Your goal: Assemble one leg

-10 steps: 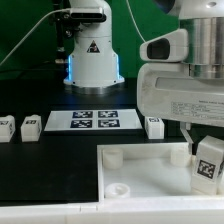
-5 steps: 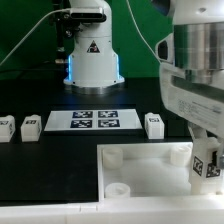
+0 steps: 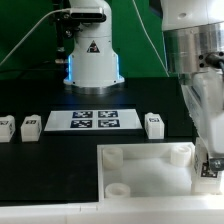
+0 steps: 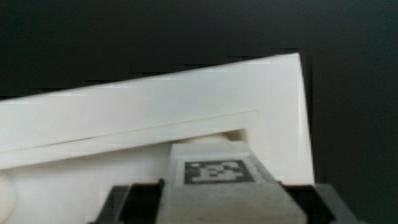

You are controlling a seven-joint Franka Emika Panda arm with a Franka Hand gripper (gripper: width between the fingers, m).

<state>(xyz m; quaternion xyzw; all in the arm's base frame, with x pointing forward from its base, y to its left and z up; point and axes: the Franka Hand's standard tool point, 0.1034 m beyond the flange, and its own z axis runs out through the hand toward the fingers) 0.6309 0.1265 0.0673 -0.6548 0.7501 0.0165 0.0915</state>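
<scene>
Gripper clamped on leg, fingers either side; leg's long axis runs straight out past fingertips toward white tray-like piece beneath; arm low at exterior view's right, near tray corner; socket itself hidden

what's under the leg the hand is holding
Under the leg, held in the hand, lies the white tray-like piece, near its corner. Whether a socket sits directly beneath is hidden by the leg.
</scene>
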